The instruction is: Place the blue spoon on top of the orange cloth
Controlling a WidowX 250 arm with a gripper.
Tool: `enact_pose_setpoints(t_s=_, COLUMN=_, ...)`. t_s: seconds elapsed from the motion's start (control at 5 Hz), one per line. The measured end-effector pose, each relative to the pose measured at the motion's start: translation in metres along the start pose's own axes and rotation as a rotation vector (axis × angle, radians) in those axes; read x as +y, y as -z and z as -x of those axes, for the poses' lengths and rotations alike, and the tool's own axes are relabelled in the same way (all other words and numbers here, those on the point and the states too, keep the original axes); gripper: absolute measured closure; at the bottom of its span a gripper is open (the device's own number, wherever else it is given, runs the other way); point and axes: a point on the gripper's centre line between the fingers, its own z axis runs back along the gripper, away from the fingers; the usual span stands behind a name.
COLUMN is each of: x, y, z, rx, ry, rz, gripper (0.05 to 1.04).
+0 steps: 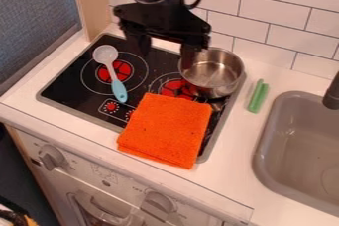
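White rectangular tiles [250,9] with dark grout line the wall behind a white counter [232,170], into which a black cooktop [69,81] with red burner markings is set. The black two-finger claw [163,57], at the top centre of the camera view, hangs over the rear of the cooktop; its fingers are spread apart and grip nothing. The blue-handled spoon with a pale, translucent bowl [114,74] lies on the cooktop, left of the claw in the view, its bowl towards the rear and its handle pointing to the front, across the left burner marking. The handle tip ends near the upper left corner of the folded orange cloth [165,130]. The cloth lies flat on the front right part of the cooktop, overlapping its front edge onto the counter.

Container: a round, silver metal pot [222,84], upright at the rear right of the cooktop, bare metal visible on its inner floor. The right-hand finger in the view overlaps the pot's rim; contact cannot be determined.

Surroundings: a slender green object [259,96] rests on the counter between pot and grey sink [265,143]. A dark faucet [333,93] projects over the basin. White oven knobs [51,157] are seen below the counter.
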Motion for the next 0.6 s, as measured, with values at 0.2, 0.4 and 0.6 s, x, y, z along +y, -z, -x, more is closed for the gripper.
enact_pose_setpoints(t_s=0.2, x=0.032, y=0.014, z=0.0, rx=0.02, ry=-0.2, rz=-0.118, gripper=0.082)
enact_pose_setpoints(t_s=0.4, x=0.051, y=0.035, z=-0.003, rx=0.034, ry=-0.358, rz=-0.196, gripper=0.082)
enact_pose_setpoints(t_s=0.6, x=0.069, y=0.056, z=0.005, rx=0.077, ry=-0.486, rz=-0.243, gripper=0.082)
